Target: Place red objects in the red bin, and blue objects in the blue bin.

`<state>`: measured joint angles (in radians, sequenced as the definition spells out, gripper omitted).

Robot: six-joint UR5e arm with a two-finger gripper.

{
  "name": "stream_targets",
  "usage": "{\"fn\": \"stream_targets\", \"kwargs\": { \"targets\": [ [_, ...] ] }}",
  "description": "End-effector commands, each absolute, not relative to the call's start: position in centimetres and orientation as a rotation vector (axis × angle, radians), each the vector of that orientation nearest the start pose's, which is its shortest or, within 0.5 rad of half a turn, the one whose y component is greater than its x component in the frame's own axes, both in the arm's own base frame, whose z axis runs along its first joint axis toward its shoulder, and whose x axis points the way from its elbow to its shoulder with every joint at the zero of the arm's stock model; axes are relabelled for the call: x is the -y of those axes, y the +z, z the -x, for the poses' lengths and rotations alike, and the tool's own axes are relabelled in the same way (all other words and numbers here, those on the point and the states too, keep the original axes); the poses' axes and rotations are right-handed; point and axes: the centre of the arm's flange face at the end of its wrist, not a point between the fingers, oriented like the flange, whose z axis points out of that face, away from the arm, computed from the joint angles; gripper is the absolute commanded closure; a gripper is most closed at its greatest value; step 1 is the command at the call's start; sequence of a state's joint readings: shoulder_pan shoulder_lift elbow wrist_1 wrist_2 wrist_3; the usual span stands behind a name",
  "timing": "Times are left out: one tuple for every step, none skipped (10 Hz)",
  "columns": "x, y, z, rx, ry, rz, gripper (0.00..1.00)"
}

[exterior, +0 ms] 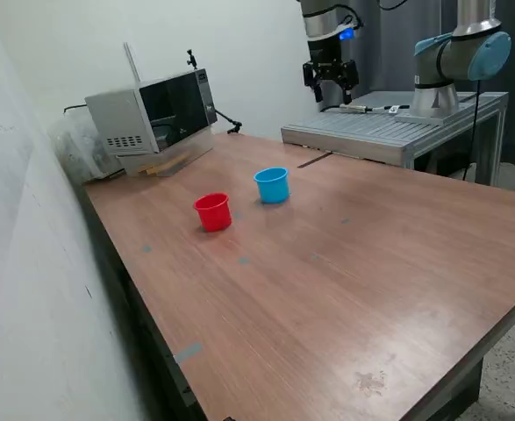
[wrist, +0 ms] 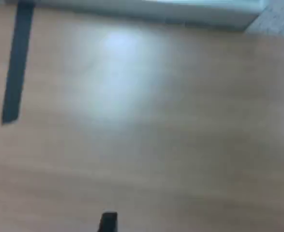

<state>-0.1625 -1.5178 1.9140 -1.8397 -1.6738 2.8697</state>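
Two round tapered plastic cups, red bin [exterior: 212,211], blue bin [exterior: 272,185]

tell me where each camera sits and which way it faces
Exterior view: off the arm, above a table corner, looking across at the red bin, blue bin, and the raised gripper at the far end.
Wrist view: on the wrist, looking down at blurred bare table; fingertips at the frame edge.
Shared: the wooden table, the dark strip, the metal bench's edge and the gripper's fingers.

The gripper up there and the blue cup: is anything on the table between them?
In the exterior view, only bare wood, a dark strip and the metal bench's edge lie between the gripper and the blue cup.
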Motion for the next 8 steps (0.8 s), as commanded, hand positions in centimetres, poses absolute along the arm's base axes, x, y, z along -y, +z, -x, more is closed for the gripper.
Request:
{"fn": "stream_targets", "kwargs": {
  "targets": [
    [7.7, 33.6, 43.7, -1.966, -0.091, 2.224, 0.0],
    [8.3, 34.3, 42.2, -1.963, -0.081, 2.224, 0.0],
    [8.9, 34.5, 40.7, -1.99, -0.111, 2.177, 0.0],
    [9.2, 34.6, 39.4, -2.01, -0.139, 2.128, 0.0],
    [10.3, 34.3, 37.9, -1.96, -0.21, 2.107, 0.0],
    [10.5, 33.8, 36.2, -1.9, -0.324, 2.057, 0.0],
    [10.6, 33.8, 35.3, -1.89, -0.342, 2.048, 0.0],
    [10.6, 33.9, 35.0, -1.884, -0.35, 2.045, 0.0]
  ]
}}
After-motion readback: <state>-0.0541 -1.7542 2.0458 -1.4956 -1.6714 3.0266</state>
